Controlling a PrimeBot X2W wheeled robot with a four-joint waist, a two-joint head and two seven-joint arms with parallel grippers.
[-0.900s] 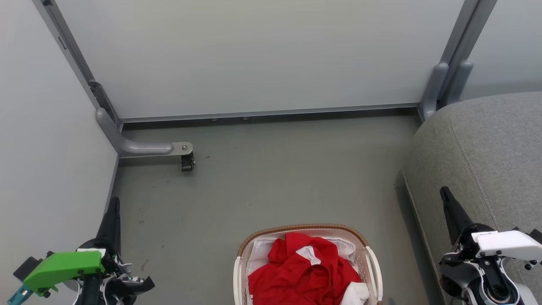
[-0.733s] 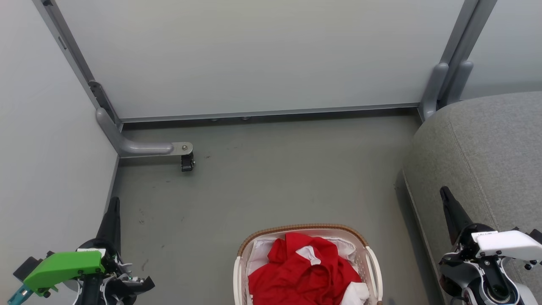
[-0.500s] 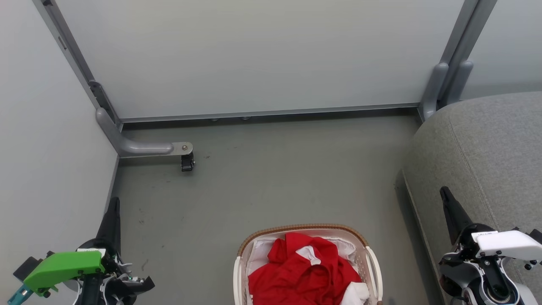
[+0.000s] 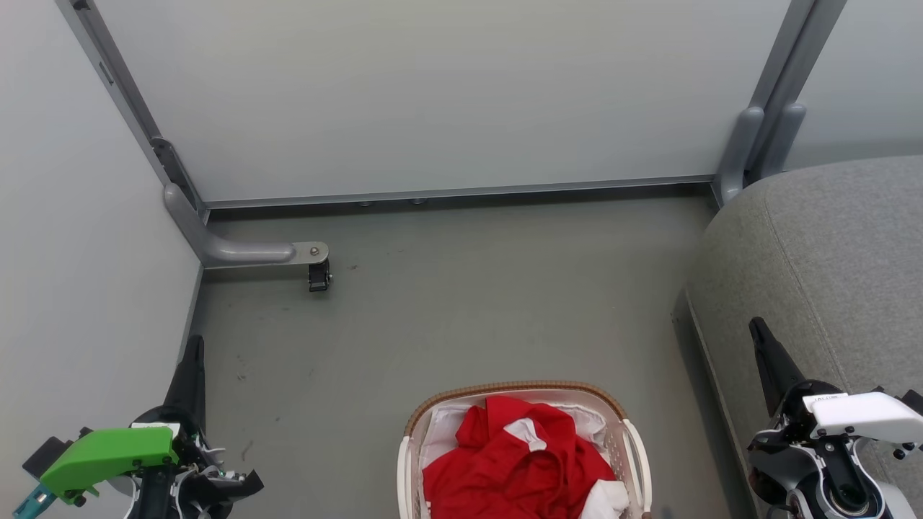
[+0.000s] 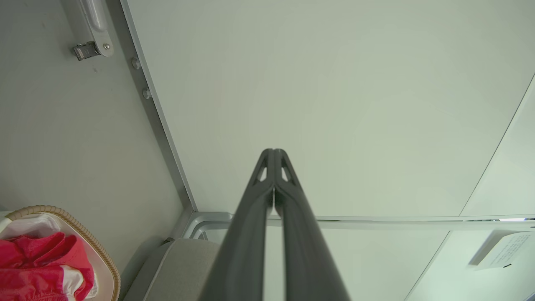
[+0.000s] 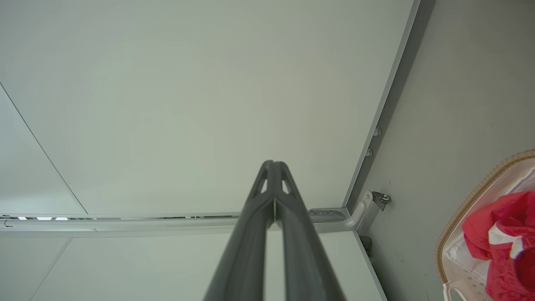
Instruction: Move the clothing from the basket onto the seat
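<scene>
Head view. Basket (image 4: 516, 386) at 6 o'clock, standing on floor (image 4: 469, 310), cut off by bottom edge. Clothing (image 4: 515, 465) inside basket: red heap with white patches, piled on white liner (image 4: 441, 422), top of heap near rim height. All visible clothing in basket. Seat (image 4: 836, 245) at 3 to 4 o'clock, grey, near basket on robot's right, with a strip of floor between.

Left gripper (image 4: 193, 346) at 7 o'clock, over floor, tips pointing to 12. Jaws together, nothing between. Right gripper (image 4: 757, 328) at 4 o'clock, seen against seat's near side, tips pointing to 11. Jaws together, nothing between. Both well apart from basket and clothing.

Left wrist view: fingers (image 5: 255, 217) meeting at tips, set against pale panel (image 4: 433, 94); basket with clothing at 8 o'clock, seat corner at 7. Right wrist view: same closed pair against panel; basket with clothing at 4 o'clock.

Caster (image 4: 318, 276) at 10 o'clock of head view, on floor under grey bracket at panel foot, well apart from basket.
</scene>
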